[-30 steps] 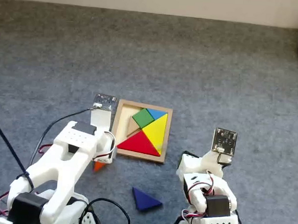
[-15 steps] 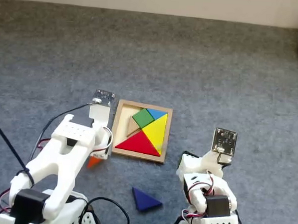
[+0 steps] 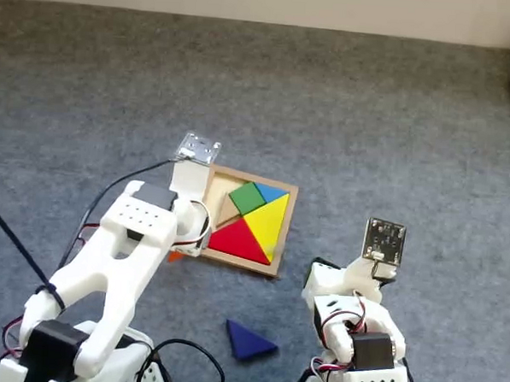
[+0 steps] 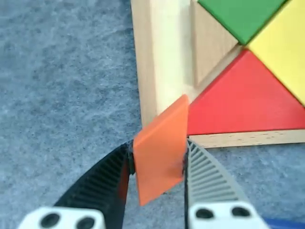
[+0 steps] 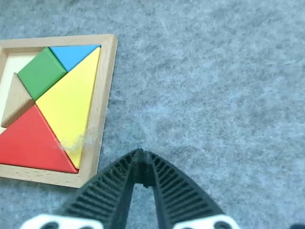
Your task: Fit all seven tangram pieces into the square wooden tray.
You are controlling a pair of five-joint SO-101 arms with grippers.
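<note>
My left jaws are clamped on the orange piece [image 4: 159, 150], pinching its side edges. Its far tip overlaps the tray [image 4: 162, 57] rim just ahead. I judge it light, stiff and slick, so a mid-piece grip suits it. My right jaws are shut on nothing, and the blue triangle [image 3: 249, 339] lies on the counter behind them.

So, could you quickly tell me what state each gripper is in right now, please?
Left gripper: closed on the orange piece.
Right gripper: closed, holding nothing.
</note>
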